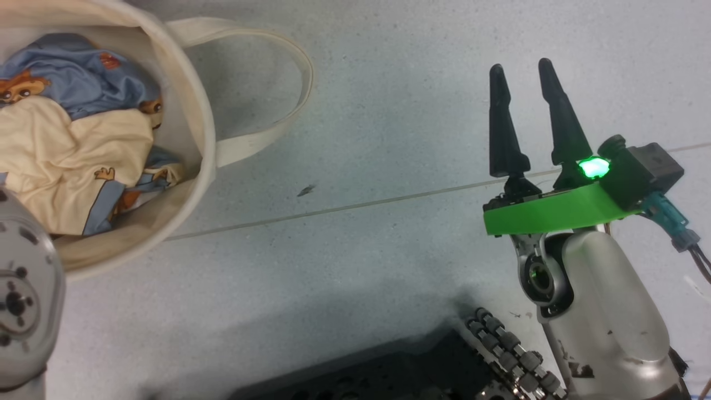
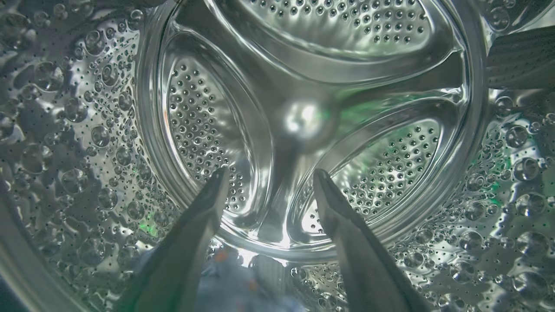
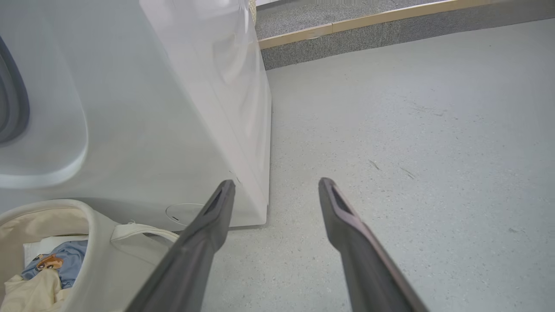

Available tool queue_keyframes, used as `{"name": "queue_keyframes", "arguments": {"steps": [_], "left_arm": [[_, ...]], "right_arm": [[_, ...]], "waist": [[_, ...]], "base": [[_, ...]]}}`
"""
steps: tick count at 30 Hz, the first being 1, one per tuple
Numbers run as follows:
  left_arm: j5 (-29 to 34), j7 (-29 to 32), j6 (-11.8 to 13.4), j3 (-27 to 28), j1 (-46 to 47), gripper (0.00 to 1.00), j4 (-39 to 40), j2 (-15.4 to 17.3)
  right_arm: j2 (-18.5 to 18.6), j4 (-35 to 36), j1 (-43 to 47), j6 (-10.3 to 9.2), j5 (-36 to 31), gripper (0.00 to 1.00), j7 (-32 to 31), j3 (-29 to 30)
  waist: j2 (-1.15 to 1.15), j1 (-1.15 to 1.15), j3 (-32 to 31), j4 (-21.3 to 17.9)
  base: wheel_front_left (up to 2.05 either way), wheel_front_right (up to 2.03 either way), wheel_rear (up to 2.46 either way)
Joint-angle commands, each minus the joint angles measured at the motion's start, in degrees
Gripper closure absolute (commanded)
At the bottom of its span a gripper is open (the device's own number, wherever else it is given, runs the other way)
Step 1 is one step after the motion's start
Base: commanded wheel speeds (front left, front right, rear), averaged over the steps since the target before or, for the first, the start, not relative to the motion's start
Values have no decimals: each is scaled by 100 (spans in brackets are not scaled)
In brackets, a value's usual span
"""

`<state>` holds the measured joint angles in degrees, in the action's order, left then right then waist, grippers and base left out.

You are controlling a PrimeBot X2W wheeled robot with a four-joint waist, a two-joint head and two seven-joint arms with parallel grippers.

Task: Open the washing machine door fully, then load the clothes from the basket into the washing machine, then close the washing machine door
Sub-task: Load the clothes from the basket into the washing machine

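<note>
Left wrist view: left gripper [image 2: 269, 172] is inside the steel drum [image 2: 208, 130] of the washing machine, pointing at the perforated rear wall. Both fingers [image 2: 195, 234] stand well apart, with nothing between the tips. Low between the finger bases lies a blurred patch of blue fabric [image 2: 234, 281] with orange flecks, resting on the drum's lower wall; its outline cannot be made out

Head view: basket [image 1: 205, 139] sits on the grey floor [image 1: 389, 139] at upper left, one loop strap handle [image 1: 300, 72] lying flat on the floor on its right side. Clothes [image 1: 66, 72] are inside it: blue printed fabric towards the top, rumpled cream cloth [image 1: 66, 150] over the middle. Pale left arm joint [image 1: 22, 300] overlaps the basket's lower edge. Right gripper [image 1: 520, 64] hangs over bare floor, well apart from the basket, jaws spread and empty; a green light [image 1: 593, 166] glows at the finger base

Right wrist view: right gripper [image 3: 276, 181] has its fingers wide apart, gripping nothing, aimed at the floor just beside the front corner of the washing machine [image 3: 151, 130]. The basket [image 3: 99, 242] stands close against the machine's white front at lower left, with the blue printed clothes [image 3: 65, 260] visible inside
</note>
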<state>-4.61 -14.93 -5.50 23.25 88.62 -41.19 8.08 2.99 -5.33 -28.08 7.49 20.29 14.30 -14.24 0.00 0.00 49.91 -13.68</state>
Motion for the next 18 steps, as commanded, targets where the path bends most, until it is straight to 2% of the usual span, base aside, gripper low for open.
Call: {"name": "queue_keyframes", "arguments": {"steps": [1,9,18], "left_arm": [[67,-7,-8,-10,-149,0,193,157],[113,-7,-142,-165,-1085,0,194,-101],[5,-7,-193,-413,-2670,0,235,-394]], "right_arm": [[-12,159,157,0,-28,0,70,-71],[-12,76,162,0,-123,0,70,-45],[-12,-139,355,0,27,0,70,33]], "waist": [[0,0,-43,38],[0,0,-564,279],[0,0,-1599,609]], "base": [[0,0,0],[0,0,0],[0,0,0]]}}
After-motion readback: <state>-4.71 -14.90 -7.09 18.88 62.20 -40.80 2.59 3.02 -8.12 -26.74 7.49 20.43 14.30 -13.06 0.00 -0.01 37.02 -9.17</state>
